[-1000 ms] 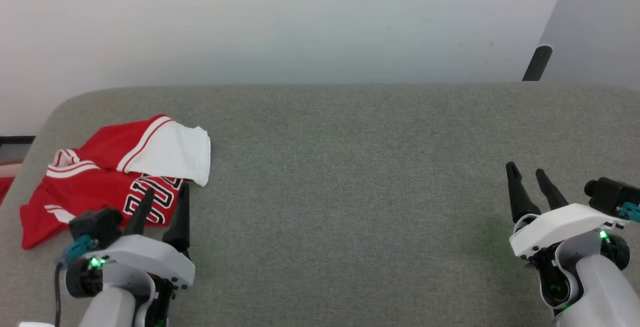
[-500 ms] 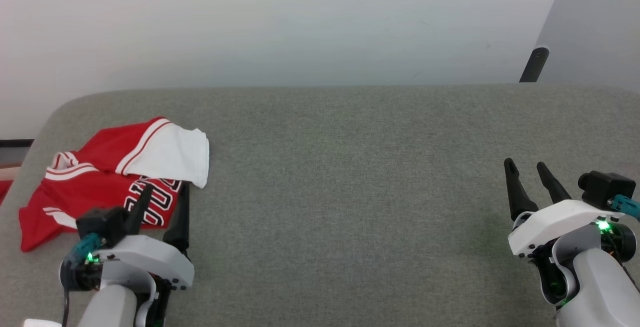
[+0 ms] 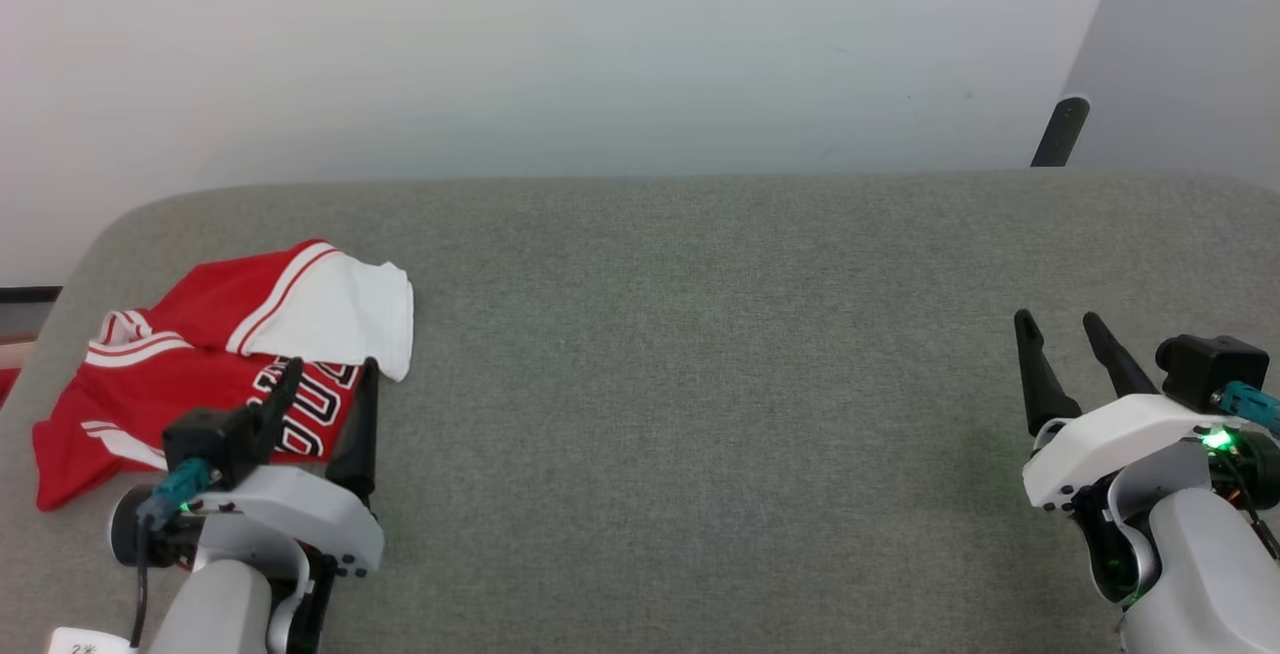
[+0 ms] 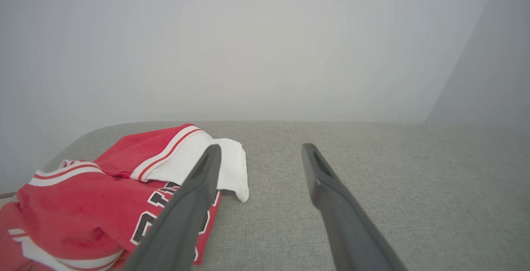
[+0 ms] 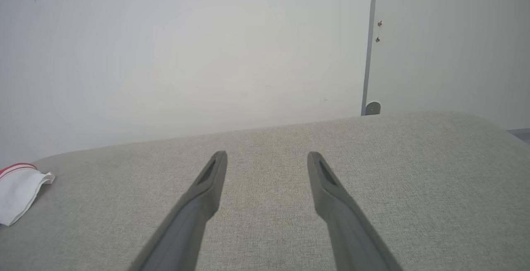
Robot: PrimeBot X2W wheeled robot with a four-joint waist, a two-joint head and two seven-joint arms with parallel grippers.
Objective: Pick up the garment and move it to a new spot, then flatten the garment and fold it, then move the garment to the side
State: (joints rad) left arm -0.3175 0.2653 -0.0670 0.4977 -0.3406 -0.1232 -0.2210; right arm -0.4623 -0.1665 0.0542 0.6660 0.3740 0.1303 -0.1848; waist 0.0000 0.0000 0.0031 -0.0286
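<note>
Shirt [image 3: 190, 364]: red, with a white sleeve, red-and-white striped trim and black letters outlined in white. It lies rumpled at the left end of the grey padded surface [image 3: 700, 384], close to the rounded left corner.
Sleeve [image 3: 335, 309]: spread on top of the red cloth, its open end towards the middle of the surface and just above the letters.
Left gripper [image 3: 331, 366]: open, the two dark fingers well apart with nothing between them. It sits at the near right edge of the shirt. In the head view one finger crosses the lettering and the other runs along the shirt's right border. In the left wrist view the gap between the fingers lies over bare grey cloth beside the shirt. Whether a finger touches the shirt I cannot tell.
Right gripper [image 3: 1055, 317]: open and holding nothing, over bare grey surface at the far right, well apart from the shirt.
Right wrist view: the white sleeve end shows at the far left edge.
Background: a plain pale wall [image 3: 600, 34] behind the surface, with a short dark post [image 3: 1060, 131] standing at the right rear.
</note>
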